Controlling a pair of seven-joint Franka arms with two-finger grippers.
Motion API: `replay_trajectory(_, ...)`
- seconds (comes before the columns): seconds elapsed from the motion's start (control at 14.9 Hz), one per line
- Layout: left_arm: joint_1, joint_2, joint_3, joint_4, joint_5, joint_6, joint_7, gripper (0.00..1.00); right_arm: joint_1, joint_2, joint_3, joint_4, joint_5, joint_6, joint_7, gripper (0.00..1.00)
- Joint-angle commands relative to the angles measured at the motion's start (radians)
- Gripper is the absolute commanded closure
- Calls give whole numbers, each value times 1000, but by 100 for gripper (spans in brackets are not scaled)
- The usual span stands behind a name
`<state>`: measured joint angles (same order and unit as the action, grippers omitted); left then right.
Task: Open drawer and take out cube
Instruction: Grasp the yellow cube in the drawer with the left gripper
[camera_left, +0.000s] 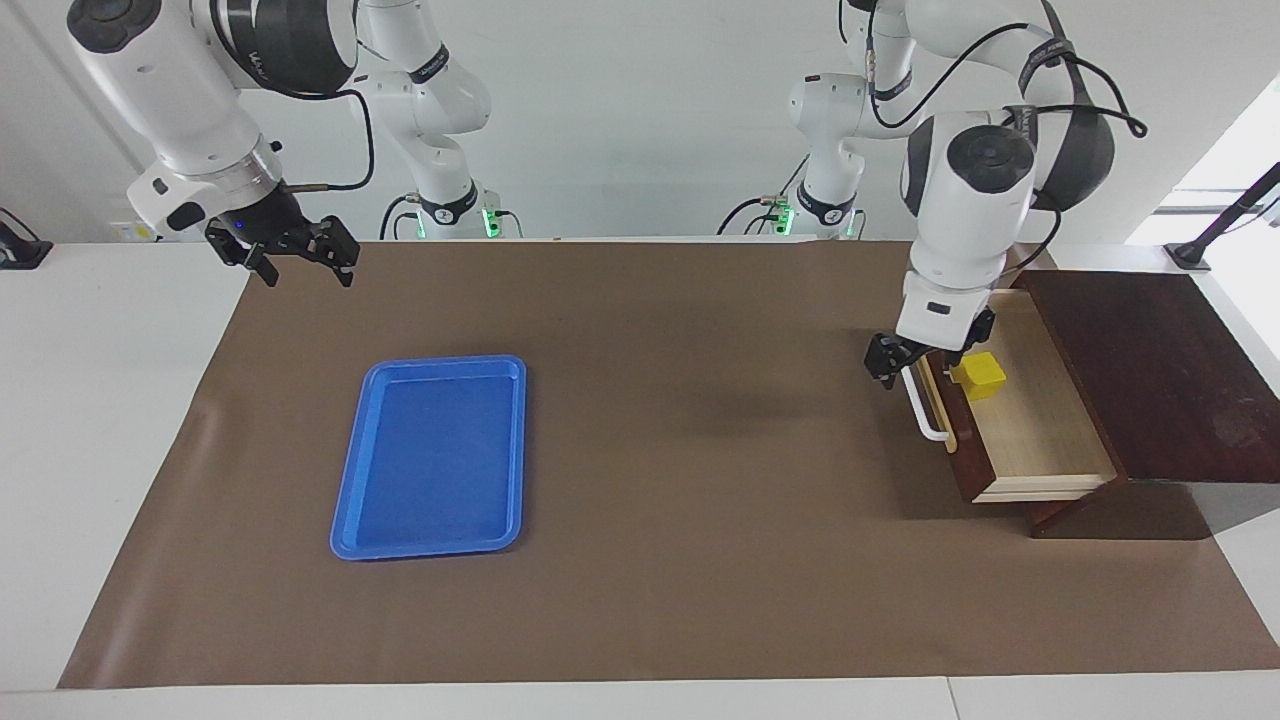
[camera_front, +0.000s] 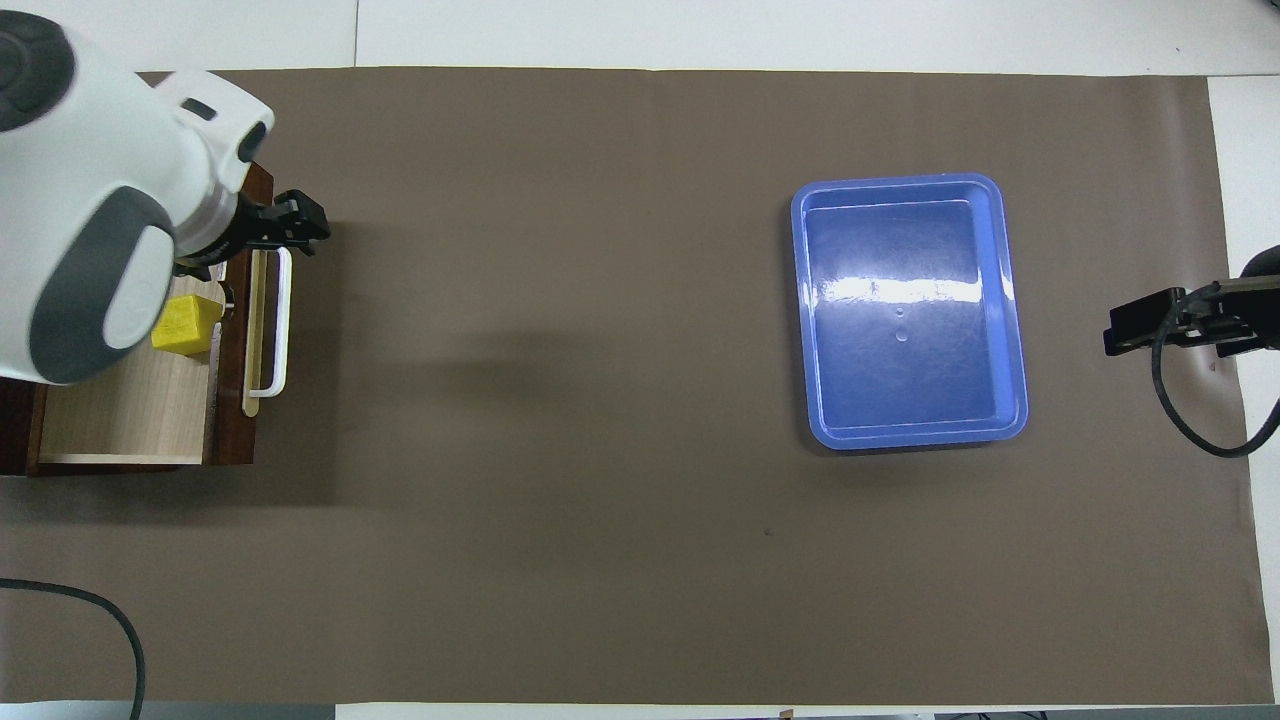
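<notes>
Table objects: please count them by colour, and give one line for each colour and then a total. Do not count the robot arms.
Yellow: 1, the small solid yellow cube in the open drawer.
Blue: 1, the flat blue plastic tray on the mat.
Dark brown: 1, the dark brown wooden drawer box with a white bar handle.
Total: 3

White counter (camera_left: 120, 420) under a brown mat (camera_left: 680, 480) — plain white wall (camera_left: 640, 110), bright window (camera_left: 1235, 150) at one end.
</notes>
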<state>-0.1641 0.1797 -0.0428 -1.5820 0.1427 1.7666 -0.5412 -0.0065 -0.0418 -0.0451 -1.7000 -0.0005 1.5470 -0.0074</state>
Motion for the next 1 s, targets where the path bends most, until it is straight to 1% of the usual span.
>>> replay_trajectory(0.0,132,-43,0,19,-101,-77,-58,0,-9,-10,4,6,-9,-39,-35,0)
replay_trajectory(0.13,156,-57,3,1,-97,-78,-213,0,-7,-15,5,6,-9,-39,-77,0)
replay_trajectory(0.27,184,-86,3,-58,-95,-55,-383,0,-7,-16,5,5,-9,-41,-100,0)
replay_trajectory(0.33,210,-106,4,-103,-95,-23,-476,0,-7,-16,5,5,-9,-41,-101,0)
replay_trajectory(0.4,237,-126,3,-157,-95,41,-582,0,-7,-16,7,5,-6,-42,-112,0)
replay_trajectory(0.54,259,-166,3,-264,-95,153,-728,0,-3,-16,7,3,-4,-42,-192,0)
replay_trajectory(0.6,261,-175,3,-304,-95,177,-778,0,-1,-18,8,-3,-4,-42,-241,0)
replay_trajectory(0.8,259,-172,1,-361,-94,204,-877,0,5,-24,10,-13,2,-31,-371,0)
replay_trajectory(0.94,258,-167,1,-397,-94,270,-959,0,5,-30,10,-24,33,-28,-474,0)
